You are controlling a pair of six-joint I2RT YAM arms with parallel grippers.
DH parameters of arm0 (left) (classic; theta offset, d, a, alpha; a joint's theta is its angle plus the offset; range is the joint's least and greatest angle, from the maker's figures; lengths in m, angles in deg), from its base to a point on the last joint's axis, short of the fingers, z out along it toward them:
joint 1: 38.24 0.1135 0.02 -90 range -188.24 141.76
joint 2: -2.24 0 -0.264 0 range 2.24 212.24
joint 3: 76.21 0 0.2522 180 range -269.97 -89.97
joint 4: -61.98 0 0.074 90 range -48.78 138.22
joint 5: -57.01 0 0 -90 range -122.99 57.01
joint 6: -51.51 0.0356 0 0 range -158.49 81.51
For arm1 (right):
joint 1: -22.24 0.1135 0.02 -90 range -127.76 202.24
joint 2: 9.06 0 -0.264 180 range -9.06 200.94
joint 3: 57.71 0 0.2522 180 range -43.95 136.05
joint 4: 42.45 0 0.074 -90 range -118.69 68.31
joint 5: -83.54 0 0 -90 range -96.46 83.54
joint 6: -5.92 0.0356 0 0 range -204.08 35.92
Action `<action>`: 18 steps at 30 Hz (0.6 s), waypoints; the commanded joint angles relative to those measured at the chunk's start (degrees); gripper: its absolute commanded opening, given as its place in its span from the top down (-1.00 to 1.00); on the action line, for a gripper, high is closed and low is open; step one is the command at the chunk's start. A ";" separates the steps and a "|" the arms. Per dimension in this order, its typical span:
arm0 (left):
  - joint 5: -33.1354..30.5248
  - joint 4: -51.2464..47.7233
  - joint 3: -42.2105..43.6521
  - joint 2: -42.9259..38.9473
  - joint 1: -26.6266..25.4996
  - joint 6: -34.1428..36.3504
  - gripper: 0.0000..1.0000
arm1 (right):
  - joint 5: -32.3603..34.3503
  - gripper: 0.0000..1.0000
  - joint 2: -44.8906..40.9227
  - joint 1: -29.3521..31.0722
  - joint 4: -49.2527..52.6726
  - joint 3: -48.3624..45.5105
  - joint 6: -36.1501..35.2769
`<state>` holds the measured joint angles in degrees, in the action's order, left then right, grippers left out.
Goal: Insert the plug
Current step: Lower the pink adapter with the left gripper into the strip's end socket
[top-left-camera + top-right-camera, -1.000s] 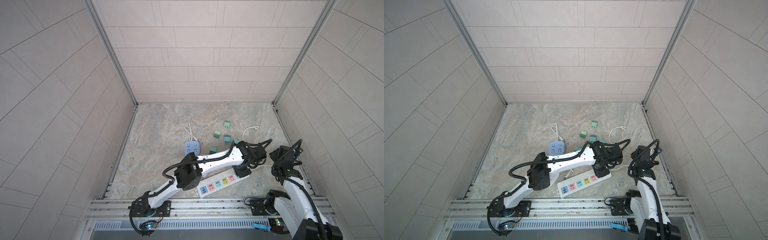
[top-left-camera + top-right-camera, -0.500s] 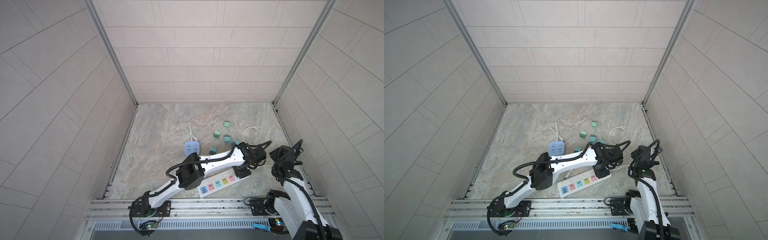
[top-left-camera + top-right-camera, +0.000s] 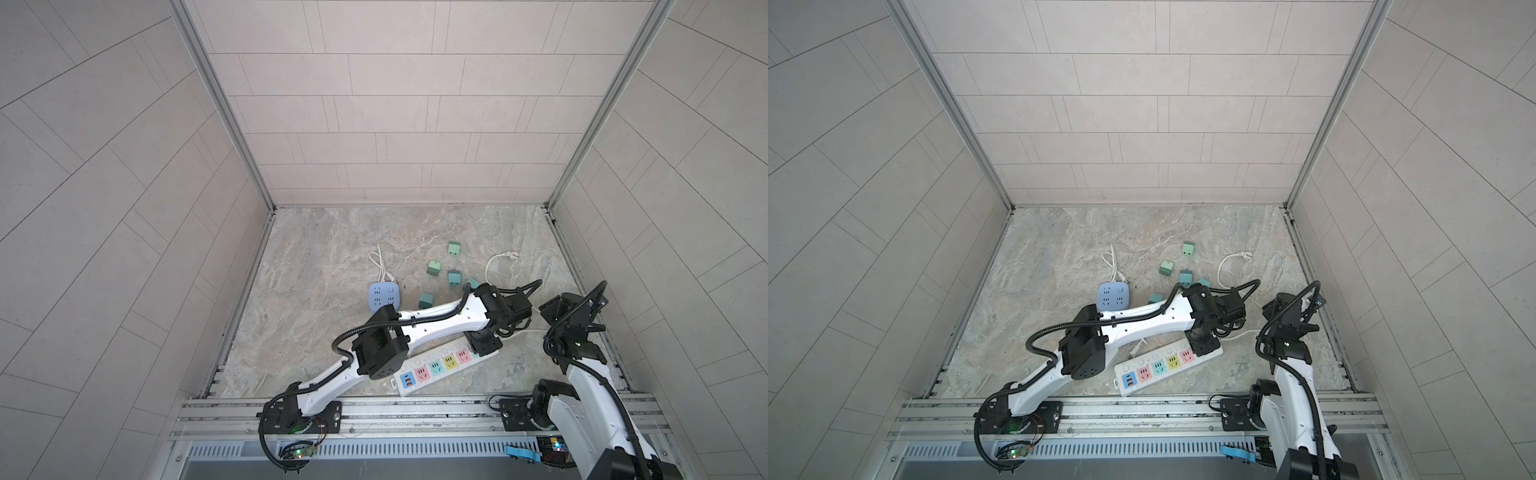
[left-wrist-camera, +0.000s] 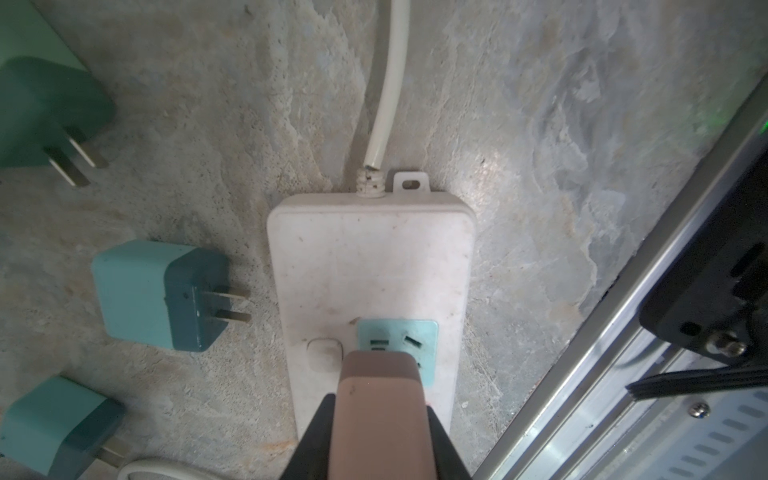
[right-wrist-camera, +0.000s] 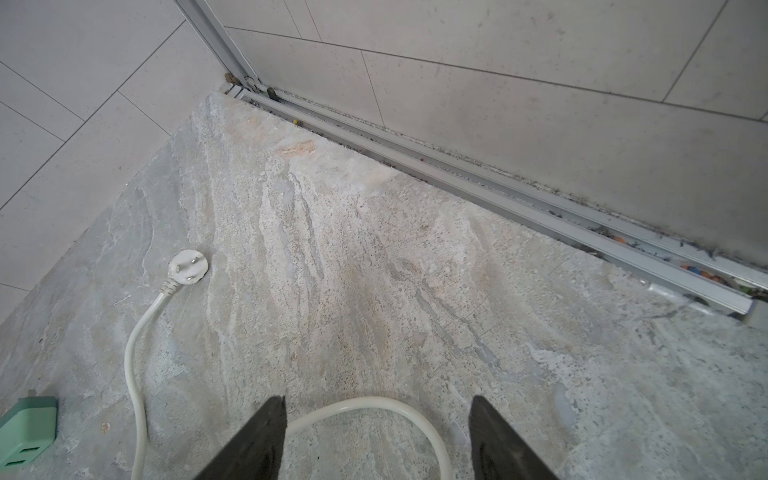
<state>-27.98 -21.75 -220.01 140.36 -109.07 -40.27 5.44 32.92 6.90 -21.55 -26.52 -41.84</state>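
Little has changed this past second: the left gripper (image 3: 482,347) stays clamped on the tan plug (image 4: 379,382), right over the teal socket (image 4: 409,336) at the 2 o'clock end of the white power strip (image 4: 370,257), while the right gripper (image 5: 377,415), at its 2 o'clock, hangs open above the white cord (image 5: 357,404).

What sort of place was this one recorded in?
Likely a purpose-built robot test cell: plain tiled panels enclose a stone-look tabletop, an aluminium mounting rail runs along the front, and a power strip lies there.
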 commanded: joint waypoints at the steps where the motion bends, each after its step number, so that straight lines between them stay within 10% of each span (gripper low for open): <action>1: 0.61 0.52 -1.01 1.45 0.25 -1.07 1.00 | 1.37 -0.43 -0.84 -0.22 0.86 -0.47 0.41; 18: 0.05 1.48 0.36 3.37 0.39 -1.48 1.00 | 1.89 -0.43 -1.54 -0.27 1.28 -0.75 0.48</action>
<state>-27.43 -21.05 -220.14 141.58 -108.74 -41.65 6.03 32.07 6.84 -21.33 -26.63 -41.84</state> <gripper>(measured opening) 0.297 0.714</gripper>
